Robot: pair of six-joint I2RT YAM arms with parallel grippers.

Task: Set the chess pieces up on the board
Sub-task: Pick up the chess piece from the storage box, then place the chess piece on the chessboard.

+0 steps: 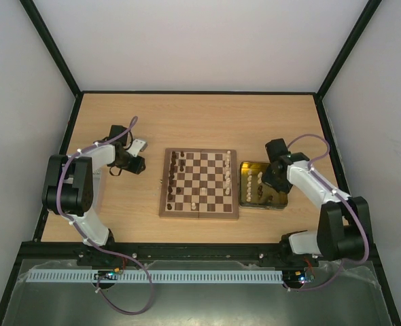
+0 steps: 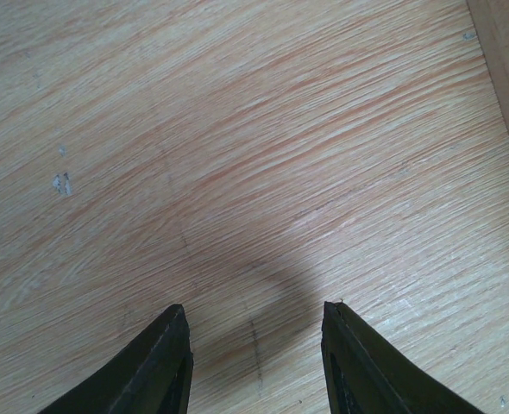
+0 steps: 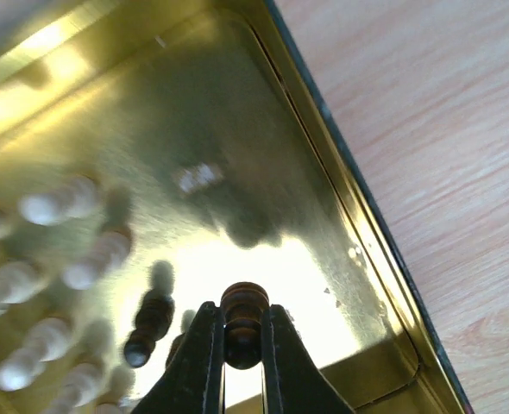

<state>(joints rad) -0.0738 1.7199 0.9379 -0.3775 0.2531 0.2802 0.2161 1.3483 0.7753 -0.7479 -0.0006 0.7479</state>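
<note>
Clamping a dark piece [image 3: 243, 302] just below its head, the right pincer [image 3: 241, 326] should lift straight out of the yellow tray [image 3: 311, 121], clear of what look like pale pieces [image 3: 52, 203] beside it, toward the board [image 1: 199, 214]; the left pincer [image 2: 254, 345] hangs half-open, empty.

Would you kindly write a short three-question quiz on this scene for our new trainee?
1. Fill in: in the top view, the yellow tray sits on the board's ___ side.
2. True or false: the right gripper is shut on a dark chess piece at the tray.
3. What lies beneath the open left gripper? A) the board B) bare table C) the tray
Key: 1 right; 2 true; 3 B.
</note>
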